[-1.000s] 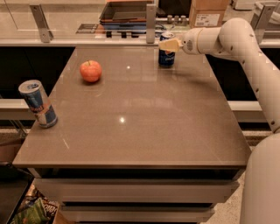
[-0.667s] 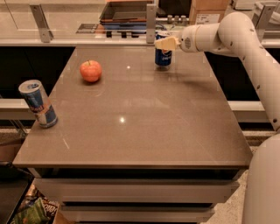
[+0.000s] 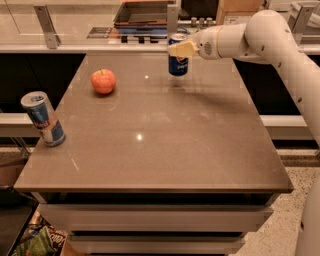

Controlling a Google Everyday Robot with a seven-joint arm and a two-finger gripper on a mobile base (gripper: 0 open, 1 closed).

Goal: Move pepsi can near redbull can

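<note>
The dark blue pepsi can [image 3: 178, 61] is at the far middle of the brown table [image 3: 165, 150], lifted slightly off the surface. My gripper [image 3: 179, 49] reaches in from the right and is shut on the can's upper part, its tan fingers [image 3: 183, 49] across the can's top. The slim blue and silver redbull can [image 3: 43, 119] stands upright near the table's left edge, far from the pepsi can.
A red apple [image 3: 103, 81] sits at the far left of the table, between the two cans. A counter with a dark tray [image 3: 145, 12] runs behind the table. My white arm [image 3: 270, 40] spans the far right side.
My gripper has carried the pepsi can to the left along the far edge, and lifted it slightly. The redbull can and the apple have not moved.
</note>
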